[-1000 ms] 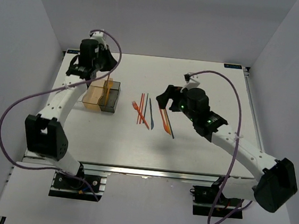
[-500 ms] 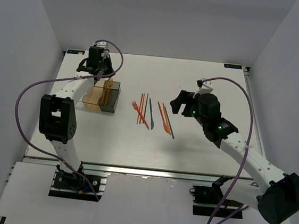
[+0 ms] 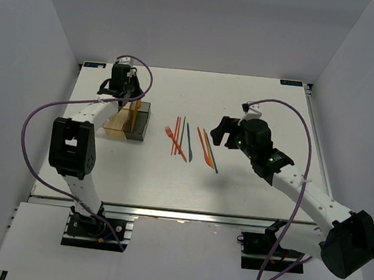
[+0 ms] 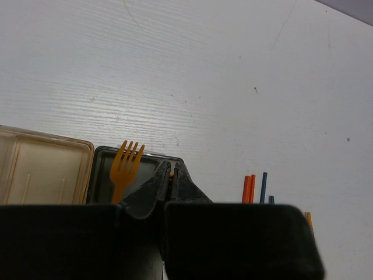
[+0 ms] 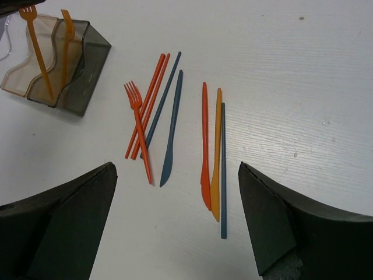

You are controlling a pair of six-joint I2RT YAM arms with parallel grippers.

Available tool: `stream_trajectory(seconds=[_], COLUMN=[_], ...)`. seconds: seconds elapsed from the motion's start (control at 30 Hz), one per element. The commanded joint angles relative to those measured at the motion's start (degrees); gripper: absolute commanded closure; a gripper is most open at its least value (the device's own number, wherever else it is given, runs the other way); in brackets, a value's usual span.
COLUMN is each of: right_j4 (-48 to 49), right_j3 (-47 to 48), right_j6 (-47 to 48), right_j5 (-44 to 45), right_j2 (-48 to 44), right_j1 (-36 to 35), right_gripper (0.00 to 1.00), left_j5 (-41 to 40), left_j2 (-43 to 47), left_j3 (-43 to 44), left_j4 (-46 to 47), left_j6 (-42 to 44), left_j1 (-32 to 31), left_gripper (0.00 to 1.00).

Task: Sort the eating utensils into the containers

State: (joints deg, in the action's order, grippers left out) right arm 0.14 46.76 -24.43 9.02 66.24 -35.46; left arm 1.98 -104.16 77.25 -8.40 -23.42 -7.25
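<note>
Several utensils (image 3: 190, 140) lie on the table: a red fork (image 5: 139, 125), two red sticks (image 5: 148, 105), a blue knife (image 5: 172, 128), a red knife (image 5: 205, 146), an orange knife (image 5: 216, 157) and blue sticks. The containers (image 3: 129, 120) stand at the left; an orange fork (image 4: 125, 169) stands in the dark grey bin (image 5: 87, 64). My left gripper (image 4: 172, 172) hovers over the bins (image 3: 126, 97), shut on a second orange fork (image 5: 35, 52) whose stem reaches down into them. My right gripper (image 5: 175, 175) is open and empty above the loose utensils (image 3: 218, 131).
The tan bin (image 4: 41, 169) sits left of the dark grey bin, the clear bin beyond it. Purple cables loop off both arms. Grey walls enclose the table on three sides.
My left arm has come down, its gripper staying over the bins with the orange fork. My right gripper has pulled back to the right from over the loose utensils.
</note>
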Motion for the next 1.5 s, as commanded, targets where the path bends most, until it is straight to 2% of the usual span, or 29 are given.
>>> stream_trajectory(seconds=[0.0,0.2,0.27,0.57,0.7,0.9,0.97,1.03,1.2,1.33,1.47], right_j4=[2.93,3.64,4.07,4.52,1.80,0.04,-3.10,-5.58,-9.36,-10.86,-10.95], right_j3=[0.61,1.23,1.23,6.66,11.50,16.68,18.97,23.01,28.37,32.24,34.44], right_j6=[0.26,-0.01,-0.01,2.27,5.08,6.23,8.07,9.91,12.64,13.61,14.75], right_j5=[-0.66,-1.63,-2.07,-8.49,-8.14,-5.42,-2.44,-1.46,-0.14,-0.05,-0.31], right_j2=[1.43,4.25,4.86,13.47,19.26,25.85,28.06,31.75,38.07,41.77,45.55], right_j1=[0.13,0.13,0.13,-0.39,-2.94,-5.92,-7.85,-8.83,-12.61,-14.19,-14.90], right_gripper=[0.11,0.11,0.11,0.11,0.11,0.11,0.14,0.20,0.35,0.53,0.54], left_j5=[-1.10,-5.32,-6.54,-8.48,-7.87,-8.39,-9.44,-11.28,-16.56,-16.57,-16.13], left_j2=[-0.42,-1.66,-1.84,-2.72,-1.49,5.35,8.08,12.74,20.65,26.71,33.48], left_j3=[-0.70,0.36,0.35,-0.17,-0.26,0.61,0.62,0.62,0.71,-4.10,-9.56], left_j4=[0.24,-2.40,-2.58,-3.81,-3.46,-4.95,-5.92,-6.97,-14.61,-16.38,-15.68], left_j6=[0.04,1.53,1.53,1.36,0.92,0.57,0.39,0.30,0.48,1.18,2.15], left_j1=[-1.54,-3.13,-3.21,-3.13,-3.21,-3.21,-3.21,-3.21,-3.21,-3.04,-2.86], left_gripper=[1.00,0.98,0.88,0.77,0.58,0.53,0.25,0.02,0.02,0.02,0.02])
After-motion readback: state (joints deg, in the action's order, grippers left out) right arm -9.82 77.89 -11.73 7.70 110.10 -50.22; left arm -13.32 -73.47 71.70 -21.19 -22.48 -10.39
